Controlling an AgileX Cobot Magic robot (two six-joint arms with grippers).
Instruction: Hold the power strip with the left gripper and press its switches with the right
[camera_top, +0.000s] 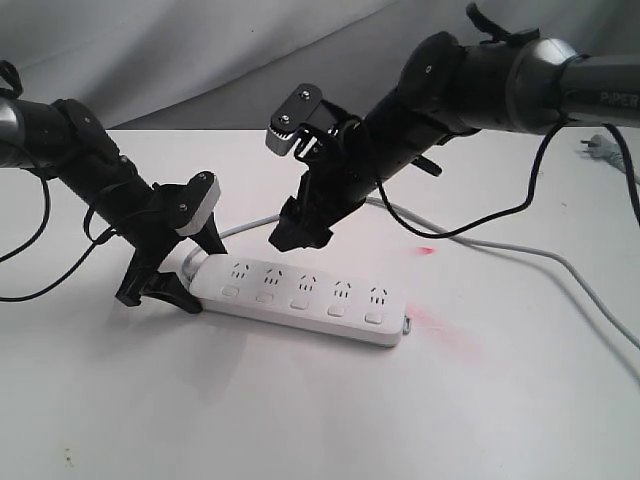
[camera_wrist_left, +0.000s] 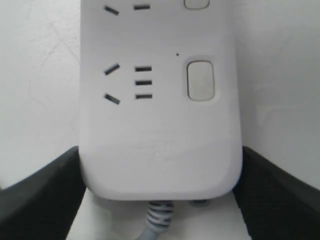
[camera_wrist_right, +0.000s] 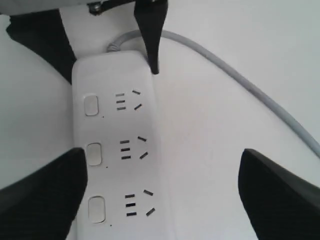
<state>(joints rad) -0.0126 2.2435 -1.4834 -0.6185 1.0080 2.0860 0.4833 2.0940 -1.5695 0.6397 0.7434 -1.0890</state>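
Observation:
The white power strip (camera_top: 300, 296) lies flat on the table, its five switches (camera_top: 300, 303) in a row along the near side. My left gripper (camera_top: 185, 268) is shut on the strip's cord end. In the left wrist view both black fingers (camera_wrist_left: 40, 197) press the sides of the power strip (camera_wrist_left: 160, 125), at its cord end. My right gripper (camera_top: 297, 232) hangs open just above and behind the second socket, touching nothing. In the right wrist view the right gripper (camera_wrist_right: 160, 197) straddles the power strip (camera_wrist_right: 115, 150), one finger beside the switches (camera_wrist_right: 94, 153).
The grey cord (camera_top: 560, 262) leaves the held end, loops behind the strip and runs off to the right edge. A plug (camera_top: 597, 145) lies at the far right. Faint red light patches (camera_top: 432, 320) mark the white table (camera_top: 300, 420).

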